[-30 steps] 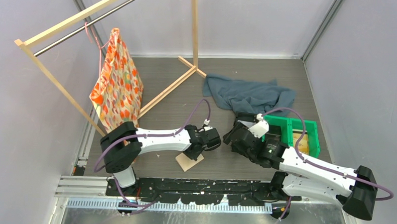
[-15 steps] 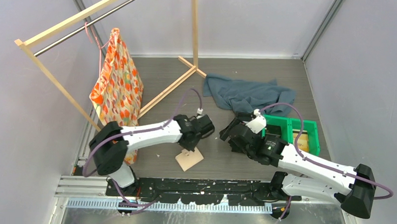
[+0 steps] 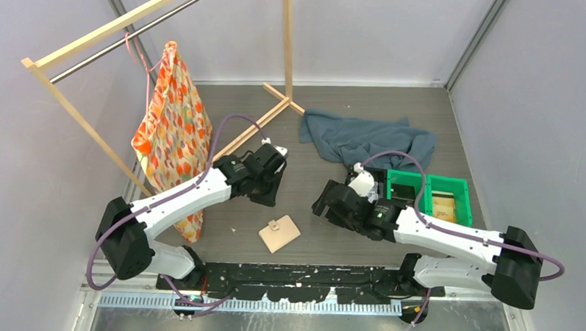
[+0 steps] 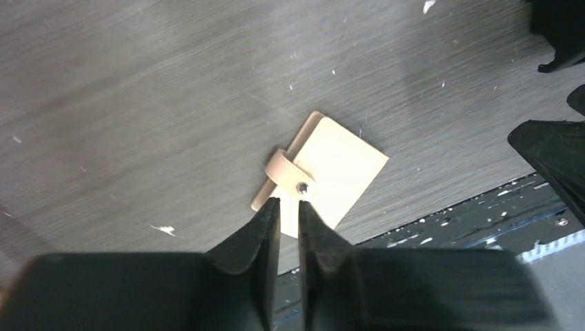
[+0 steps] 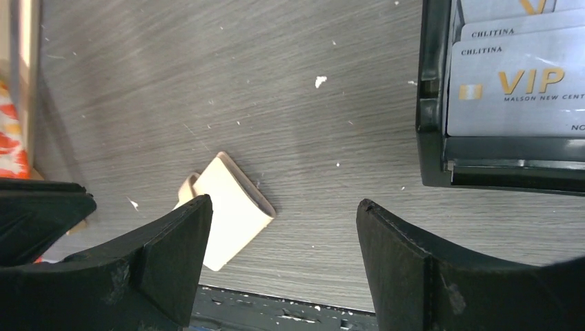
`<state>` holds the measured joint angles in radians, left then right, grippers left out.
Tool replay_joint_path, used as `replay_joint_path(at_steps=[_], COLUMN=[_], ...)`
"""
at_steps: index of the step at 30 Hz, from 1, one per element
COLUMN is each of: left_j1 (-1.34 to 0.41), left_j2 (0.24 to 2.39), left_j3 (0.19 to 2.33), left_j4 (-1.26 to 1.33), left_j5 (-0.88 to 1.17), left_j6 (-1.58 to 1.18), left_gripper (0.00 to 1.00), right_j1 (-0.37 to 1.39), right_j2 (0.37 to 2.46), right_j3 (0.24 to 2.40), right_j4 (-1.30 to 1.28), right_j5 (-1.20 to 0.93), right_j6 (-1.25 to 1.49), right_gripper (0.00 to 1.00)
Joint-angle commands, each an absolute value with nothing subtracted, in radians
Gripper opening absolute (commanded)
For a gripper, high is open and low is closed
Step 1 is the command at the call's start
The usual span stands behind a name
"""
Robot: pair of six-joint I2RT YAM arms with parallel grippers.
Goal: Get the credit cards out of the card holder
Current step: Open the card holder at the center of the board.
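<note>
The tan card holder point(image 3: 279, 233) lies folded shut on the table near the front edge, with its tab snapped. It also shows in the left wrist view point(image 4: 330, 172) and in the right wrist view point(image 5: 234, 203). No card shows in it. My left gripper point(image 3: 265, 196) hangs above and behind the holder, slightly open and empty point(image 4: 288, 202). My right gripper point(image 3: 324, 205) is wide open and empty to the right of the holder point(image 5: 283, 207). Its left finger point(image 5: 165, 248) overlaps the holder's edge in view.
A black tray point(image 5: 433, 103) holding grey cards printed VIP point(image 5: 517, 89) sits close to the right gripper. A green bin point(image 3: 429, 192) stands at the right and a blue-grey cloth point(image 3: 364, 138) behind it. A wooden rack with a patterned bag point(image 3: 172, 124) stands at the left.
My left gripper has risen and moved back slightly, away from the holder. My right gripper has moved left toward the holder. The holder has stayed in place.
</note>
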<state>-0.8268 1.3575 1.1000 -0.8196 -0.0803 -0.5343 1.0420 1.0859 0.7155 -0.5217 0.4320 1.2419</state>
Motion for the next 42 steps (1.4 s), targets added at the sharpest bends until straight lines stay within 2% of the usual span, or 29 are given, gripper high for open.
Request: replay_joint_path(at_steps=[1,3,4,7,9,11,14,19,22,26,29,33,42], left_j1=[-0.852,-0.885,-0.910,-0.938,-0.941,-0.943,-0.943,-0.943,-0.943,-0.943,-0.943,-0.943,-0.907], left_j2=[1.368,1.384,1.388,1.404,1.426,1.449,1.498,1.589,1.598,1.596,1.572,1.507,1.288], left_j3=[1.051,1.044,1.039,1.026,1.017,1.010,1.004,1.038,1.040,1.043,1.049,1.073,1.169], left_j4=[-0.837,-0.841,-0.837,-0.807,-0.785,-0.771,-0.758,-0.773,-0.772,-0.779,-0.789,-0.807,-0.863], left_j5=[-0.005,-0.008,-0.018,0.009,0.042,0.022,-0.026,-0.078,-0.110,-0.123,-0.123,-0.096,-0.061], left_j6=[-0.507,-0.511,-0.512,-0.502,-0.493,-0.484,-0.473,-0.485,-0.492,-0.499,-0.507,-0.523,-0.606], left_gripper=[0.38,0.72,0.83,0.95,0.97,0.91,0.78,0.67,0.55,0.24,0.12,0.01,0.01], right_j1=[1.049,1.051,1.051,1.049,1.048,1.049,1.046,1.048,1.047,1.047,1.047,1.047,1.049], right_j2=[1.088,1.059,1.045,1.004,0.980,0.960,0.950,0.958,0.964,0.957,0.948,0.952,0.993], right_j3=[0.747,0.731,0.729,0.726,0.727,0.725,0.722,0.718,0.717,0.716,0.716,0.716,0.755], right_j4=[-0.481,-0.478,-0.484,-0.544,-0.573,-0.593,-0.601,-0.586,-0.575,-0.576,-0.583,-0.577,-0.539], right_j5=[0.438,0.452,0.459,0.490,0.503,0.511,0.518,0.516,0.509,0.508,0.514,0.506,0.467], right_j6=[1.248,1.250,1.247,1.244,1.244,1.245,1.251,1.266,1.272,1.274,1.269,1.262,1.241], right_gripper=[0.82,0.82,0.83,0.83,0.84,0.84,0.84,0.84,0.84,0.84,0.84,0.84,0.83])
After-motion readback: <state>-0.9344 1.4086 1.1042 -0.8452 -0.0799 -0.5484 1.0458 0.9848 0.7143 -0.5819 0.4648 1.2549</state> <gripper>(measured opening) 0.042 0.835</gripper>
